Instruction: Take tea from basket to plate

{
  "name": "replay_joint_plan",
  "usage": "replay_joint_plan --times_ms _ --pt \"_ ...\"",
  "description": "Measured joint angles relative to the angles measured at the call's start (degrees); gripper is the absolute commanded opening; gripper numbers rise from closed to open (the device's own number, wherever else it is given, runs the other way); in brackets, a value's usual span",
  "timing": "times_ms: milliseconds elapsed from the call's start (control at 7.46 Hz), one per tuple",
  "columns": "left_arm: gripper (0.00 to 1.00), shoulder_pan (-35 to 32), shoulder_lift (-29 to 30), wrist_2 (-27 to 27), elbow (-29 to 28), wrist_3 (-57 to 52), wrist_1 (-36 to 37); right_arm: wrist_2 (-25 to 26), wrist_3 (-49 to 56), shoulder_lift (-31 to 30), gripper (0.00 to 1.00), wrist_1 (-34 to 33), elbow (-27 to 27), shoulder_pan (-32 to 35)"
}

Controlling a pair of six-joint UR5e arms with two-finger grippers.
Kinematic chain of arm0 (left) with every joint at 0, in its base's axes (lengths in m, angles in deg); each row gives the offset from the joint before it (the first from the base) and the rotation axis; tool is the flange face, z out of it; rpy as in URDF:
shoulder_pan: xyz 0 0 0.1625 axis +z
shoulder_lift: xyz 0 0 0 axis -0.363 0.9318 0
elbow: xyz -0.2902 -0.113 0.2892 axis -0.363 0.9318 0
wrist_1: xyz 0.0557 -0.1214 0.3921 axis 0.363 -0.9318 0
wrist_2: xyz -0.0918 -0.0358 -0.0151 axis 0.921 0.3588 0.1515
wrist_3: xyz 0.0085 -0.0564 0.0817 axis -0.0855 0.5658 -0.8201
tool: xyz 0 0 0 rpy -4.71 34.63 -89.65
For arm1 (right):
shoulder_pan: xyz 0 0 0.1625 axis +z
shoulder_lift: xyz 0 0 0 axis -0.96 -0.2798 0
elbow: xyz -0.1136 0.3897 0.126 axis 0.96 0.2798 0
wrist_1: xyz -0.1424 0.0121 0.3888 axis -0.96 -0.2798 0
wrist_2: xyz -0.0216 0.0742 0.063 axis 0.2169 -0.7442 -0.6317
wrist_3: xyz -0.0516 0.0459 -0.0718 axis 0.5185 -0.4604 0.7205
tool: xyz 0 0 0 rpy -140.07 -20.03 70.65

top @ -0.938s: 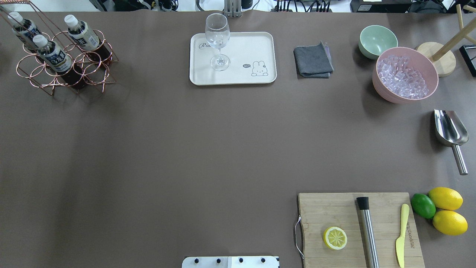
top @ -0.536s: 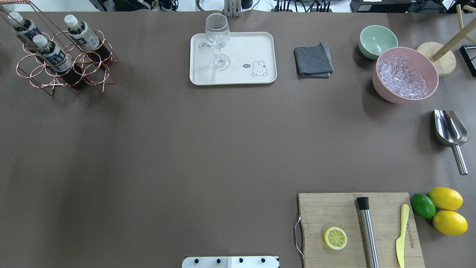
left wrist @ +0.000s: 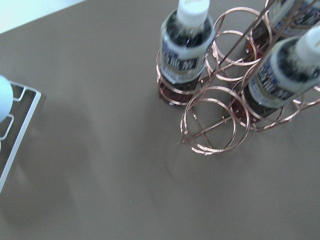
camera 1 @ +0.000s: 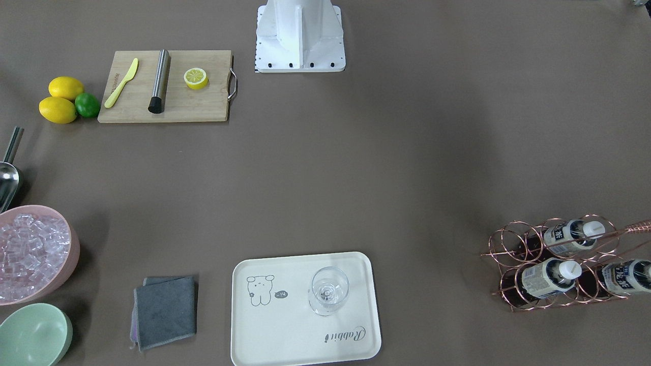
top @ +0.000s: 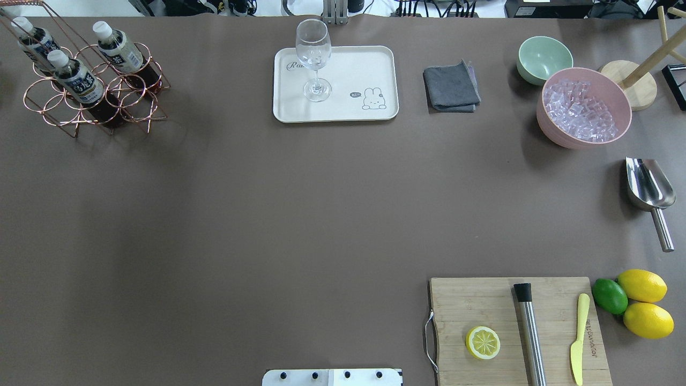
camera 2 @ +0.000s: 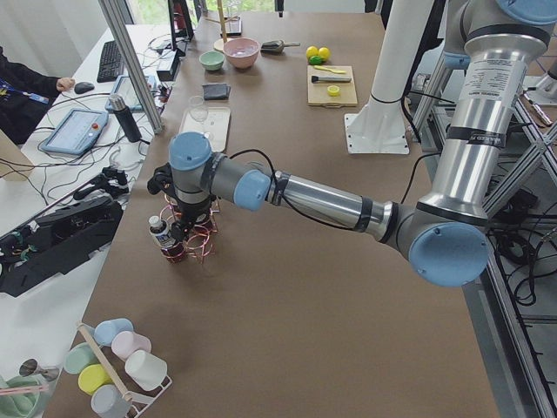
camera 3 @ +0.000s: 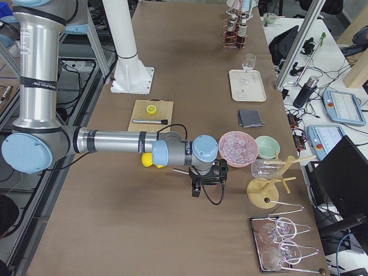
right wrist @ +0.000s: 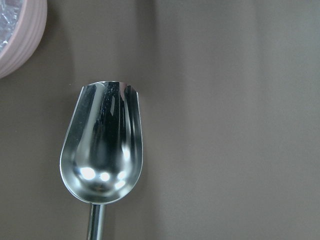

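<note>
Three tea bottles stand in the copper wire basket [top: 37, 99] at the table's far left: one in front [top: 75, 76], one to its right [top: 119, 46] and one behind [top: 33, 37]. They also show in the left wrist view [left wrist: 184, 46] inside the basket's rings [left wrist: 215, 120]. The cream plate [top: 348, 110] at the far middle carries a clear stemmed glass [top: 313, 59]. My left gripper [camera 2: 180, 228] hangs right over the basket in the exterior left view; I cannot tell if it is open. My right gripper [camera 3: 196, 187] hangs over the metal scoop [right wrist: 102, 160]; its state is unclear too.
A grey cloth [top: 451, 88], mint bowl [top: 544, 58] and pink bowl of ice [top: 584, 107] sit right of the plate. A cutting board [top: 482, 305] with lemon half, muddler and knife is near right, beside whole citrus [top: 643, 285]. A rack of cups [camera 2: 113, 370] stands beyond the basket.
</note>
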Motion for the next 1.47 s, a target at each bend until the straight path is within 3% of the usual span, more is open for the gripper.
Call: replay_joint_plan --times_ms 402,938,1340,1474 --pt "0.99 2.4 5.7 -0.8 1.2 -12.3 3.3 0.0 0.0 0.0 1.00 0.0 0.1 0.0" --pt "0.99 6.6 15.9 -4.2 -2.3 -37.0 15.6 0.0 0.0 -0.2 1.00 -0.1 0.3 0.0" --pt "0.98 7.6 19.2 -4.5 -5.9 -41.1 16.2 -0.4 0.2 -0.2 1.00 0.0 0.0 0.0" --pt "0.83 7.6 19.8 -4.5 -6.8 -41.7 16.2 -0.4 0.2 -0.2 1.00 0.0 0.0 0.0"
